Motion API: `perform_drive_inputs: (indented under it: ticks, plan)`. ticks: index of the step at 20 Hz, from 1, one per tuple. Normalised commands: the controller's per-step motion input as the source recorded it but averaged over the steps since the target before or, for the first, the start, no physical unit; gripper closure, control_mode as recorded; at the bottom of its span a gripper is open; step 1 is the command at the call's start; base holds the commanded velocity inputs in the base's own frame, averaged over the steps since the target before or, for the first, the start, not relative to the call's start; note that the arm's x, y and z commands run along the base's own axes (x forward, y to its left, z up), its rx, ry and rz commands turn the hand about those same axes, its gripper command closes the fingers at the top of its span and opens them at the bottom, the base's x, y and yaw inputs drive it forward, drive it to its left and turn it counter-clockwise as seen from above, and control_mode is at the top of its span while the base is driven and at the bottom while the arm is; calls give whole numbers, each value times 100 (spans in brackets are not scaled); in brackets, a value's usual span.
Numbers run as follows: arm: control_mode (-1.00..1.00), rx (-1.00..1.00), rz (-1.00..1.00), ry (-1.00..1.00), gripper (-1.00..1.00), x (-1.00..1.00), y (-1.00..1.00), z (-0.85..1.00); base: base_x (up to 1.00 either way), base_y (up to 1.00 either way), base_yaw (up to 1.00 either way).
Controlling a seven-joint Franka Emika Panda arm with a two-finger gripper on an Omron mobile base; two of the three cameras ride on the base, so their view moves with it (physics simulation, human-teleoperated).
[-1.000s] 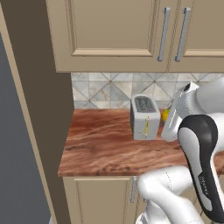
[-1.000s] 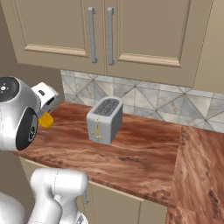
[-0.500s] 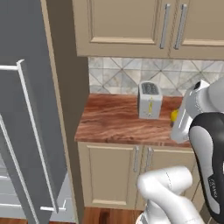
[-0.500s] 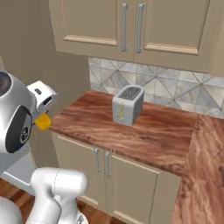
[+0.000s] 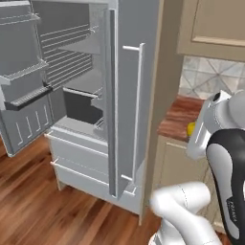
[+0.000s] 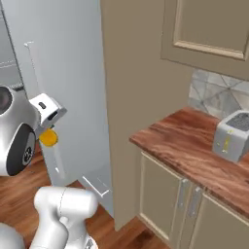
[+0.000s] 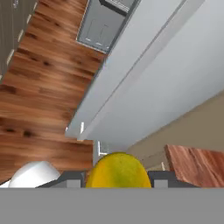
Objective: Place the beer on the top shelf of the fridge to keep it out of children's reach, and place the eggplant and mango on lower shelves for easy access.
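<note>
Mango point(image 7: 117, 170) sits clamped between the two dark fingertips of the hand point(image 7: 118, 177), which is closed on it and carried in the air beside the arm. From the right base camera the yellow fruit point(image 6: 48, 138) hangs under the white hand point(image 6: 47, 127), in front of the fridge point(image 6: 58, 73). From the left base camera the fridge point(image 5: 86, 95) stands open, door bins swung left, its shelves bare as far as visible. Toaster point(image 6: 232, 134) stands on the counter point(image 6: 194, 151), near its back edge.
</note>
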Motion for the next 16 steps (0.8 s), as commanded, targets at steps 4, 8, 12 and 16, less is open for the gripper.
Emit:
perform_drive_inputs:
  ticks: [4, 8, 12, 16]
  plan:
    - [100, 0, 0, 0, 100, 0, 0, 0, 0, 100, 62]
    - [100, 0, 0, 0, 100, 0, 0, 0, 0, 99, 57]
    - [100, 0, 0, 0, 100, 0, 0, 0, 5, 72, 50]
    - [100, 0, 0, 0, 100, 0, 0, 0, 38, 11, 47]
